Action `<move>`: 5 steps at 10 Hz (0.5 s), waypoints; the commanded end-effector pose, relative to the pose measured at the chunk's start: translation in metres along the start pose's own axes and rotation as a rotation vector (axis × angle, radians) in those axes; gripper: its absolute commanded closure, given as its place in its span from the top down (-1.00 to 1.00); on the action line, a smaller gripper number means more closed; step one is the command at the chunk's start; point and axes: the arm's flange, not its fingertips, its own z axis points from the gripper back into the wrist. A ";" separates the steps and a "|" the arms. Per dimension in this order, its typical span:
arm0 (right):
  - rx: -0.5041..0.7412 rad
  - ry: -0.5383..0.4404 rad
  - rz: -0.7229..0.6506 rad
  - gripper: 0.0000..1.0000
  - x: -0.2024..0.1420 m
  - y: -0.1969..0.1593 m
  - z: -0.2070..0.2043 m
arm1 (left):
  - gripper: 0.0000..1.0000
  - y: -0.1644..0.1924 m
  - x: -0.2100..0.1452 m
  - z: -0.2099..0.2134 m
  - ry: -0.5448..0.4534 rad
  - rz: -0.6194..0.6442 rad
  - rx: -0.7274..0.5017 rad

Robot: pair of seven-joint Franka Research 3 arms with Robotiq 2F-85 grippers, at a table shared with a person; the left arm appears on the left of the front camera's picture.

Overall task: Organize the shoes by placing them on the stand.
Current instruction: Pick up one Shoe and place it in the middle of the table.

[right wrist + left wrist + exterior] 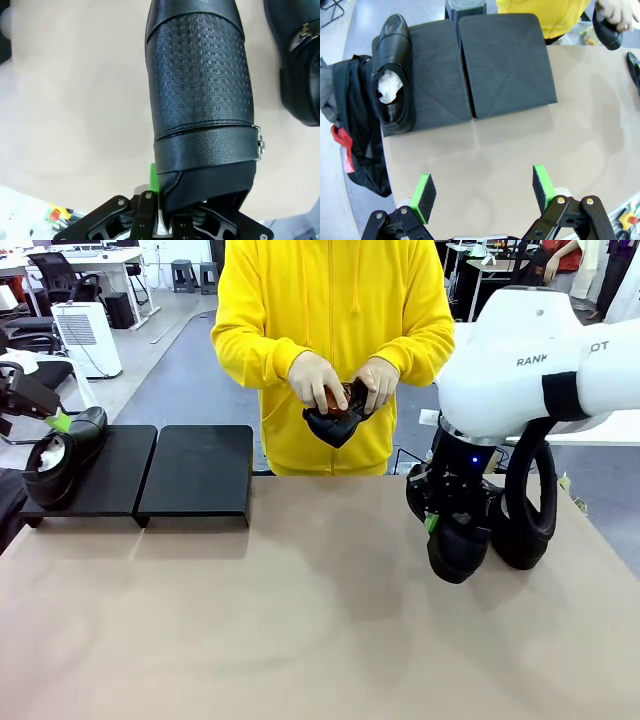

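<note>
A glossy black shoe (65,455) stuffed with white paper (389,86) lies on the left platform of the black stand (195,475). My left gripper (50,415) hovers high above the table. In the left wrist view it (484,192) is open and empty over the table, short of the stand (510,65). My right gripper (440,525) is shut on the heel edge of a textured black shoe (460,545) with its toe pointing down. In the right wrist view that shoe (200,85) rises from between the fingers (154,182). A second shoe (525,510) stands beside it.
The person in a yellow hoodie stands at the far edge, rubbing another black shoe (335,425) with a small brown brush (332,398). Dark clothing (355,130) hangs off the table's left end. The right platform of the stand is bare, as is the middle of the table (300,610).
</note>
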 end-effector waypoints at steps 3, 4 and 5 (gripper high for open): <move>-0.015 -0.029 -0.013 -1.00 -0.040 0.066 0.001 | 1.00 0.001 -0.002 -0.002 -0.014 0.004 -0.015; 0.005 -0.030 -0.002 -1.00 -0.060 0.094 0.000 | 1.00 0.001 -0.002 -0.002 -0.014 0.004 -0.015; 0.043 -0.019 0.004 -1.00 -0.083 0.127 -0.008 | 1.00 0.001 -0.002 -0.002 -0.014 0.004 -0.015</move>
